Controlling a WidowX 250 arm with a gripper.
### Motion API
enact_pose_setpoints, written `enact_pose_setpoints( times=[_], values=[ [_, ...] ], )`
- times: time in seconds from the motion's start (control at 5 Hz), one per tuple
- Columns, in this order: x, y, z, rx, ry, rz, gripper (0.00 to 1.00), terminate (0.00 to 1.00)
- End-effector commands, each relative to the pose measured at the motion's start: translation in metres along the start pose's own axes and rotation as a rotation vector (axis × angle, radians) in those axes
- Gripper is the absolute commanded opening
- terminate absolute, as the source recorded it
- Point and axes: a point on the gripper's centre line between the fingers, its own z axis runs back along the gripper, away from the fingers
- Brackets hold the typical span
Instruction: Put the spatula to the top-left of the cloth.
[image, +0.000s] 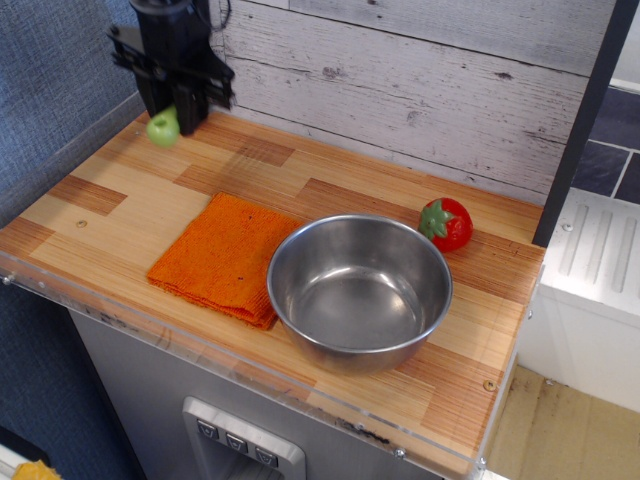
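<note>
My black gripper (172, 108) hangs over the back-left corner of the wooden counter. It is shut on the spatula (164, 128); only its rounded light-green handle shows below the fingers, and the grey blade is hidden inside the gripper. The handle hangs just above the wood. The orange cloth (226, 256) lies flat toward the front, to the right of and nearer the camera than the gripper.
A steel bowl (360, 290) stands right of the cloth and overlaps its right edge. A red strawberry toy (446, 223) sits behind the bowl near the plank wall. A dark post (580, 120) rises at the right. The blue wall borders the counter on the left.
</note>
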Motion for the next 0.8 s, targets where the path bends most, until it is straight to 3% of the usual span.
enact_pose_setpoints(
  times=[0.0, 0.6],
  values=[
    [0.001, -0.005, -0.016, -0.006, 0.005, -0.005, 0.00, 0.00],
    [0.003, 0.003, -0.044, -0.025, 0.054, -0.009, 0.00, 0.00]
  ],
)
